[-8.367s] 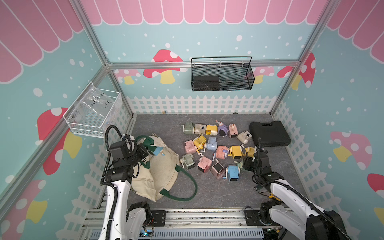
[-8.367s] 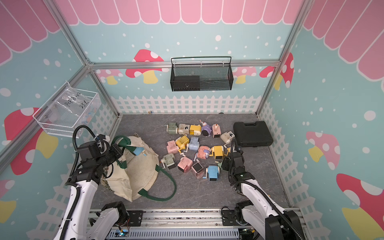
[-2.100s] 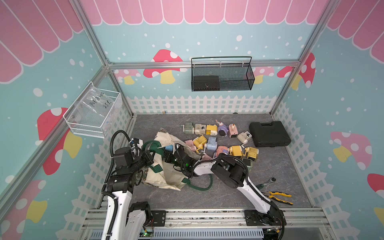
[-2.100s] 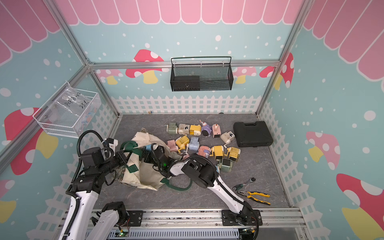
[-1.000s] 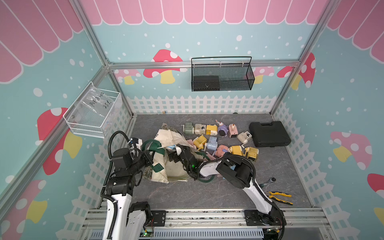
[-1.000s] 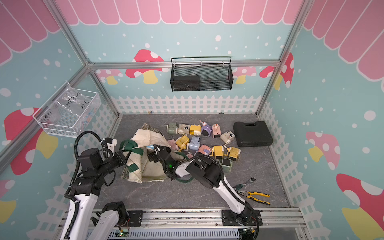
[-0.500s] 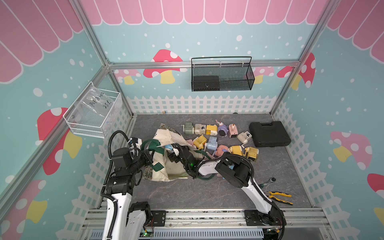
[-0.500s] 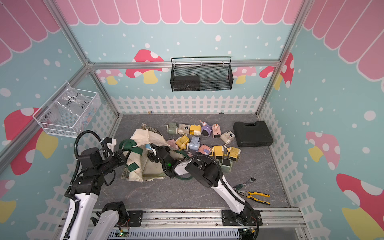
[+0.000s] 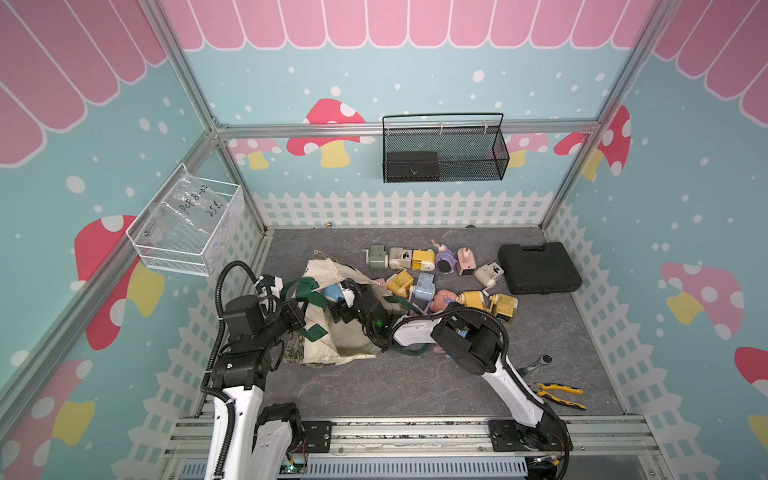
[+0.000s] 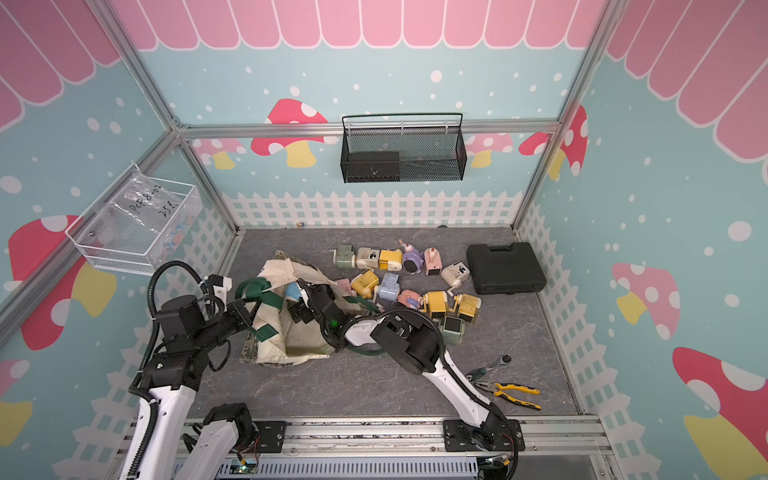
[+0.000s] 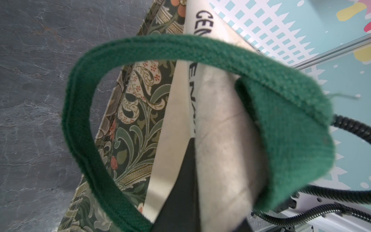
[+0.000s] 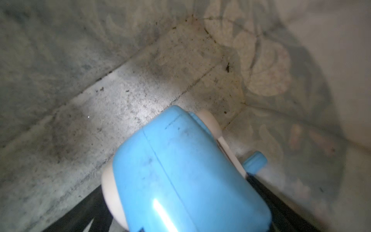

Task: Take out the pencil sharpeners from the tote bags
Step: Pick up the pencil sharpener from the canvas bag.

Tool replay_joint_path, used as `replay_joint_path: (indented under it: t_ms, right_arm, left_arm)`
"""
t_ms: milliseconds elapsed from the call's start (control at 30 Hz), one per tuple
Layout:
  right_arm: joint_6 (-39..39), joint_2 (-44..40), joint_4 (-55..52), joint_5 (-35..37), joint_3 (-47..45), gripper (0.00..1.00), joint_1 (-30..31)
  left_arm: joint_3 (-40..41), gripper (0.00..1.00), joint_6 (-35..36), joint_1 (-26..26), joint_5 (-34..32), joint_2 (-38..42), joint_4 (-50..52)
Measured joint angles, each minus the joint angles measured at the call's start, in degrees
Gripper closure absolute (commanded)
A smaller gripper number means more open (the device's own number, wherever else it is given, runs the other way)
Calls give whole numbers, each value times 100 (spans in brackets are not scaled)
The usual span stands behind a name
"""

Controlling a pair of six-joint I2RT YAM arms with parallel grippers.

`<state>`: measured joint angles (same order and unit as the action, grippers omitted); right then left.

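White wire basket (image 9: 183, 249): hanging on the left wall, holding a clear plastic bag.
Left gripper (image 9: 298, 315): clenching the tote bag (image 9: 328, 345) at its cream rim, beside a green handle (image 11: 80, 100); the bag is lying slumped on the grey floor, mouth facing right.
Blue sharpener (image 12: 180, 170): sitting inside the bag's mouth, also showing in a top view (image 9: 332, 291).
Right gripper (image 9: 344, 305): reaching into the bag, released, jaws spread wide and straddling the blue sharpener.
Loose pencil sharpeners (image 9: 424, 286): lying clustered on the floor right of the bag.
Black case (image 9: 538, 268): lying further right.
Yellow-handled pliers (image 9: 559, 392): lying near the front right.
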<state>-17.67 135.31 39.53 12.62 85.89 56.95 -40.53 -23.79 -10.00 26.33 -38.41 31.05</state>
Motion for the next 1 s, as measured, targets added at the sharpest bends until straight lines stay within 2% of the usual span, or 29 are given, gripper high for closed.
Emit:
replay_joint_path:
  t_ms: [400, 500, 733, 1000]
  right_arm:
    - [-511, 243, -485, -411, 389, 1, 7]
    - [-490, 247, -433, -448, 367, 9, 4]
    - [-9, 103, 905, -544, -595, 15, -13]
    - [1163, -400, 2616, -610, -1803, 15, 155]
  left_arm:
    - [0, 100, 0, -2, -22, -70, 4]
    - [0, 100, 0, -2, -22, -70, 4]
    - [0, 100, 0, -4, -20, -35, 107]
    - [-404, 100, 138, -4, -131, -72, 599]
